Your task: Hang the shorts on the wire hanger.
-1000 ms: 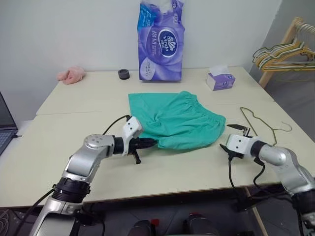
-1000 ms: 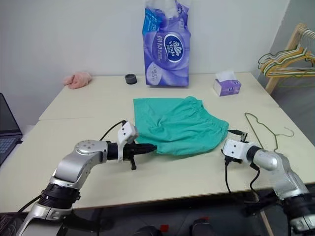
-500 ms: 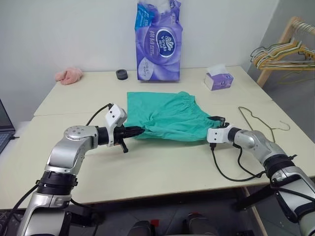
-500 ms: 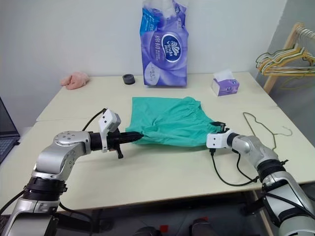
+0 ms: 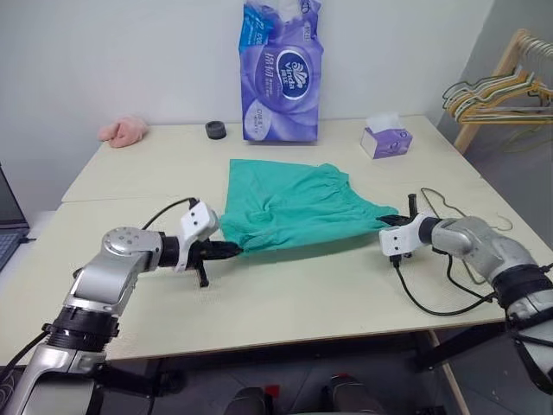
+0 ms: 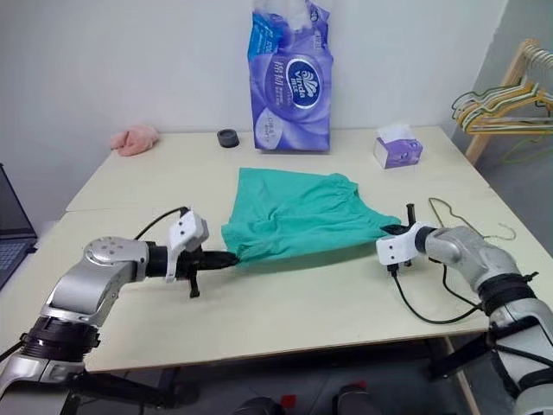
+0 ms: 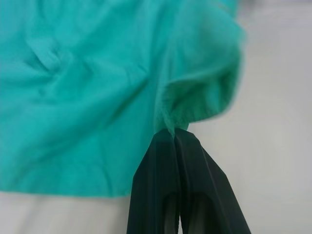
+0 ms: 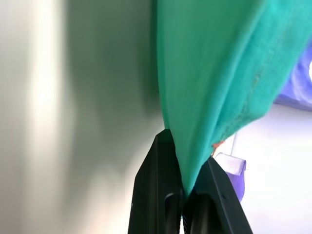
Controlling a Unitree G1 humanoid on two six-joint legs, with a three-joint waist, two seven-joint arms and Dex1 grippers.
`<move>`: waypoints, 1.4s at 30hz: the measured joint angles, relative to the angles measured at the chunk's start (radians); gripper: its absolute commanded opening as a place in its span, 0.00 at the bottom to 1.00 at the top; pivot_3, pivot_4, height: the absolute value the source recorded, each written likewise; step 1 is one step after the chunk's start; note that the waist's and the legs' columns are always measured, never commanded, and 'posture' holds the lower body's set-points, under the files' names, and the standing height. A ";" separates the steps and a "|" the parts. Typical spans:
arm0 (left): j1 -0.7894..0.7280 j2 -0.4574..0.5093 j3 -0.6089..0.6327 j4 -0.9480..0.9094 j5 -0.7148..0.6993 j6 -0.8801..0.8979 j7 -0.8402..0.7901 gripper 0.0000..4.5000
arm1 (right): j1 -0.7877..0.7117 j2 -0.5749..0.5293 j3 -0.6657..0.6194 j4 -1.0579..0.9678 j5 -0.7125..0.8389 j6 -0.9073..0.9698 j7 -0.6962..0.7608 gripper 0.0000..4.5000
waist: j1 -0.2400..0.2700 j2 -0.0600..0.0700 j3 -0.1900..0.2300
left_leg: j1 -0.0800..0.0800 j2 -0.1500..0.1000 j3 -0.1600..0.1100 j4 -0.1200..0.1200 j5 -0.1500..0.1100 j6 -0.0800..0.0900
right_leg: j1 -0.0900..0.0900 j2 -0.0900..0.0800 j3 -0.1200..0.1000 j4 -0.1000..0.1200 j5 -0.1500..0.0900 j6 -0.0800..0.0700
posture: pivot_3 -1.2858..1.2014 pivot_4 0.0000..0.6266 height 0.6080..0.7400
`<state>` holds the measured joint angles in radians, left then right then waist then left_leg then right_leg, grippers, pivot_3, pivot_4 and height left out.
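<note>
Right pincer (image 5: 386, 221) has closed on the shorts (image 5: 289, 207); left pincer (image 5: 232, 251) stays clamped on the opposite corner.
Spreading step; next, lay them flat on the table and let go.

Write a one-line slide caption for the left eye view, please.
Both grippers, left and right, pinch opposite corners of the teal shorts beside the wire hanger.

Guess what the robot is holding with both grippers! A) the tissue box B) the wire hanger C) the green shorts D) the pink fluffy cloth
C: the left gripper and the right gripper each pinch an edge of the green shorts, stretching them above the table.
</note>
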<state>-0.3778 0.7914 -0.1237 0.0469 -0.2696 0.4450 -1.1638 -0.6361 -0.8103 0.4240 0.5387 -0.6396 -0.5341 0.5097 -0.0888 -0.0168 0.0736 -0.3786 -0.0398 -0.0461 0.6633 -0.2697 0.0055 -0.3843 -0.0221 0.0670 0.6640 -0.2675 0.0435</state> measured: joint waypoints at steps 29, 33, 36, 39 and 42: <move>0.415 0.275 -0.104 -0.333 -0.103 0.008 -0.372 0.00 | 0.590 -0.340 -0.177 -1.017 0.426 0.479 0.701 0.01 | 0.013 0.002 0.002 | 0.001 0.002 0.000 0.002 0.000 0.000 | 0.001 -0.001 -0.004 0.000 -0.007 0.001 | 0.47 0.08 1.00; 0.401 0.272 -0.107 -0.345 -0.104 0.036 -0.354 0.05 | 0.590 -0.319 -0.169 -1.046 0.438 0.511 0.715 0.15 | 0.013 0.003 0.002 | 0.000 0.002 0.000 0.001 0.000 0.000 | 0.000 0.000 -0.004 0.000 -0.007 0.001 | 0.47 0.08 1.00; 0.381 0.256 -0.108 -0.359 -0.116 0.072 -0.342 0.20 | 0.589 -0.322 -0.169 -1.048 0.449 0.521 0.733 0.38 | 0.013 0.002 0.002 | 0.001 0.002 0.000 0.002 0.000 0.000 | 0.001 -0.001 -0.004 0.000 -0.007 0.001 | 0.47 0.08 1.00; 0.369 0.241 -0.108 -0.360 -0.127 0.097 -0.330 0.40 | 0.575 -0.326 -0.172 -1.047 0.476 0.521 0.754 0.60 | 0.011 0.002 0.002 | 0.001 0.002 0.000 0.002 0.000 0.000 | 0.001 -0.001 -0.004 0.000 -0.007 0.001 | 0.47 0.08 1.00; 0.358 0.230 -0.108 -0.363 -0.138 0.114 -0.323 0.61 | 0.562 -0.341 -0.209 -1.047 0.538 0.525 0.780 0.85 | 0.010 0.002 0.002 | 0.001 0.002 0.000 0.002 0.000 0.000 | 0.001 -0.001 -0.004 0.000 -0.007 0.001 | 0.47 0.08 1.00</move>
<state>-0.0196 1.0214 -0.2318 -0.3165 -0.4075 0.5595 -1.4868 -0.0740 -1.1516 0.2149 -0.5082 -0.1018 -0.0093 1.2902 -0.0791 -0.0144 0.0761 -0.3780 -0.0375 -0.0460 0.6649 -0.2701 0.0052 -0.3834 -0.0227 0.0627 0.6637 -0.2744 0.0446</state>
